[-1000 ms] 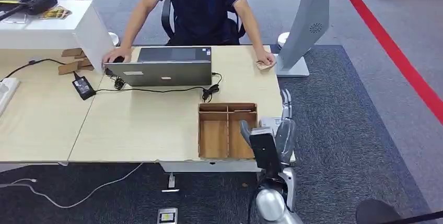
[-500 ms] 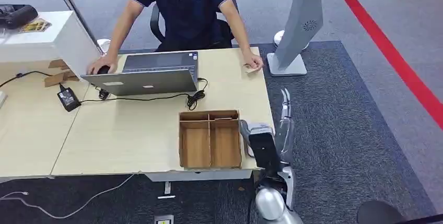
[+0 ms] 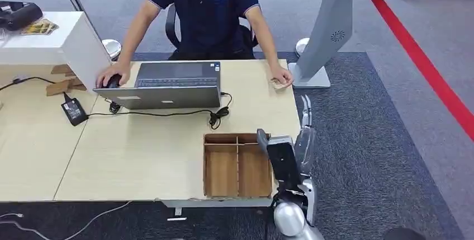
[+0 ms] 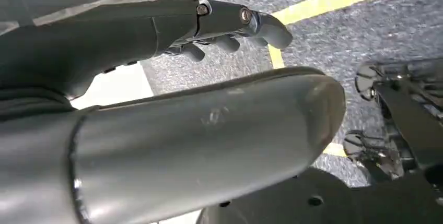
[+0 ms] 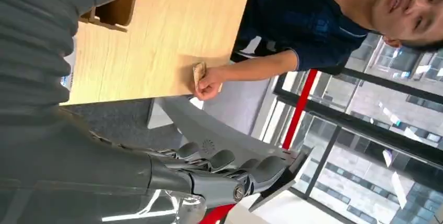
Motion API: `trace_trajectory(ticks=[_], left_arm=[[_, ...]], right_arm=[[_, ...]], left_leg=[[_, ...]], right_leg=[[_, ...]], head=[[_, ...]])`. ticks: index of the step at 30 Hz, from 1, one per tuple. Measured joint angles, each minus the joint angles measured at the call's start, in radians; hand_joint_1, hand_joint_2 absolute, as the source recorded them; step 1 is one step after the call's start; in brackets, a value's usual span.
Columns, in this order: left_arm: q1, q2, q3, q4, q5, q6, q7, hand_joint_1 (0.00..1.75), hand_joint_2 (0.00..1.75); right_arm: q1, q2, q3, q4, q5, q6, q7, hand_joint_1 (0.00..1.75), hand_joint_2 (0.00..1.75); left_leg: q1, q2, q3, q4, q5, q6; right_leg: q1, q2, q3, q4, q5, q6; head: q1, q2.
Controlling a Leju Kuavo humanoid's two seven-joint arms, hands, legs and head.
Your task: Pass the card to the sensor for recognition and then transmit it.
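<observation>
Two hazards stand out, both by judgement. First, the robot's silver right hand (image 3: 302,139) hangs at the near right corner of the pale wooden table (image 3: 156,150), just beside the open-topped, partitioned brown wooden tray (image 3: 237,164); a careless reach could catch the table's edge or nudge the tray off its near rim. In the right wrist view this right hand (image 5: 230,174) has its fingers stretched out, slightly apart, and holds nothing. Second, the small tan card (image 3: 278,83) lies far off at the table's far right corner, under the hand of the seated person in the dark blue polo shirt (image 3: 204,10), so reaching for it risks brushing that person's fingers, or the card may slip during a handover. The tall grey sensor stand (image 3: 324,33) rises just right of that corner, its base on the dark carpet; a wide swing could strike its slanted column. Open room lies over the carpet right of the table and over the bare tabletop between the tray and the grey laptop (image 3: 167,86), though a black cable (image 3: 215,117) lies coiled there. The left hand (image 4: 224,23) hangs low over the floor, fingers loosely extended, holding nothing.
</observation>
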Motion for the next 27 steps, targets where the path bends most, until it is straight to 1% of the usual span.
trace_trajectory(ticks=[1, 2, 3, 4, 5, 6, 7, 8, 9, 11, 12, 14, 15, 21, 27], left_arm=[[0.001, 0.0, 0.0, 0.0, 0.0, 0.0, 0.0, 0.0, 0.0], [0.001, 0.0, 0.0, 0.0, 0.0, 0.0, 0.0, 0.0, 0.0], [0.0, 0.0, 0.0, 0.0, 0.0, 0.0, 0.0, 0.0, 0.0], [0.001, 0.0, 0.0, 0.0, 0.0, 0.0, 0.0, 0.0, 0.0], [-0.002, 0.0, 0.0, 0.0, 0.0, 0.0, 0.0, 0.0, 0.0], [-0.005, 0.0, 0.0, 0.0, 0.0, 0.0, -0.001, 0.0, 0.0], [-0.003, -0.001, 0.0, 0.0, 0.0, 0.0, 0.0, 0.0, 0.0], [0.0, 0.001, 0.0, 0.0, 0.0, 0.0, 0.0, 0.0, 0.0], [-0.001, 0.001, 0.0, 0.0, 0.0, 0.0, 0.0, 0.0, 0.0], [-0.005, 0.001, 0.0, 0.0, 0.0, 0.0, 0.0, 0.0, 0.0], [-0.006, 0.001, 0.0, 0.0, 0.0, 0.0, 0.0, 0.0, 0.0], [-0.005, 0.001, 0.0, 0.0, 0.0, 0.0, 0.0, 0.0, 0.0], [-0.005, 0.001, 0.0, 0.0, 0.0, 0.0, 0.0, 0.0, 0.0], [-0.005, 0.001, 0.0, 0.0, 0.0, 0.0, 0.0, 0.0, 0.0], [-0.005, 0.001, 0.0, 0.0, 0.0, 0.0, 0.0, 0.0, 0.0]], right_arm=[[0.0, -0.001, 0.0, 0.0, 0.0, 0.0, 0.0, 0.0, 1.75], [-0.001, -0.001, 0.0, 0.0, 0.0, 0.0, 0.0, 0.0, 1.75], [-0.001, -0.001, 0.0, 0.0, 0.0, 0.0, 0.0, 0.0, 1.75], [-0.001, -0.001, 0.0, 0.0, 0.0, 0.0, 0.0, 0.0, 1.75], [-0.003, -0.002, 0.0, 0.0, 0.0, 0.0, 0.0, 0.0, 1.75], [-0.001, 0.0, 0.0, 0.0, -0.001, 0.0, 0.0, 0.0, 1.75], [0.0, -0.001, -0.001, 0.0, -0.002, 0.0, 0.0, 0.0, 1.75], [0.0, 0.0, 0.0, 0.0, -0.001, 0.0, 0.0, 0.0, 1.75], [-0.001, 0.0, 0.0, 0.0, -0.001, 0.0, 0.0, 0.0, 1.75], [-0.002, 0.002, 0.0, 0.0, -0.002, 0.0, 0.0, 0.0, 1.75], [-0.002, 0.002, 0.0, 0.0, -0.002, 0.0, 0.0, 0.0, 1.75], [-0.002, 0.002, 0.0, 0.0, -0.003, 0.0, 0.0, 0.0, 1.75], [-0.002, 0.002, 0.0, 0.0, -0.004, 0.0, 0.0, 0.0, 1.75], [-0.002, 0.003, 0.0, 0.0, -0.01, 0.0, -0.005, 0.0, 1.75], [-0.002, 0.003, 0.0, 0.0, -0.009, 0.0, -0.005, 0.0, 1.75]], left_leg=[[0.0, 0.0, 0.011, 0.0, -0.006, -0.001], [0.0, -0.001, 0.022, 0.0, -0.013, -0.003], [0.0, -0.001, 0.035, 0.0, -0.021, -0.006], [0.0, -0.001, 0.037, -0.001, -0.028, -0.012], [-0.003, -0.004, 0.036, 0.006, -0.03, -0.017], [-0.003, -0.002, 0.031, 0.006, -0.035, -0.026], [-0.004, -0.002, 0.038, 0.013, -0.036, -0.033], [-0.005, -0.001, 0.039, 0.013, -0.048, -0.024], [-0.004, 0.0, 0.041, 0.011, -0.046, -0.014], [-0.003, 0.0, 0.047, 0.005, -0.046, -0.014], [-0.003, 0.0, 0.049, 0.001, -0.046, -0.014], [-0.003, 0.0, 0.051, -0.004, -0.046, -0.016], [-0.003, 0.001, 0.053, -0.007, -0.047, -0.022], [-0.002, 0.001, 0.054, -0.012, -0.046, -0.037], [-0.003, 0.001, 0.055, -0.012, -0.045, -0.038]], right_leg=[[0.0, 0.0, 0.009, -0.051, 0.046, -0.002], [0.0, 0.0, 0.033, -0.135, 0.112, -0.006], [0.0, 0.0, 0.065, -0.232, 0.181, -0.01], [0.002, 0.0, 0.081, -0.282, 0.199, -0.016], [0.007, -0.001, 0.073, -0.299, 0.155, -0.022], [0.005, -0.001, 0.073, -0.292, 0.182, -0.032], [0.006, 0.0, 0.073, -0.295, 0.184, -0.037], [0.005, 0.001, 0.08, -0.294, 0.192, -0.03], [0.007, 0.003, 0.082, -0.293, 0.188, -0.029], [0.009, 0.003, 0.083, -0.293, 0.183, -0.037], [0.01, 0.003, 0.084, -0.293, 0.181, -0.039], [0.01, 0.003, 0.084, -0.293, 0.179, -0.043], [0.01, 0.003, 0.085, -0.293, 0.178, -0.044], [0.011, 0.002, 0.085, -0.293, 0.177, -0.046], [0.01, 0.002, 0.088, -0.295, 0.178, -0.045]], head=[[0.0, 0.0], [0.0, 0.0], [0.0, 0.0], [0.0, 0.0], [-0.004, 0.0], [-0.001, 0.0], [-0.002, 0.0], [-0.002, 0.0], [-0.007, 0.0], [-0.007, 0.0], [-0.007, 0.0], [-0.007, 0.0], [-0.007, 0.0], [-0.007, 0.0], [-0.006, 0.0]])
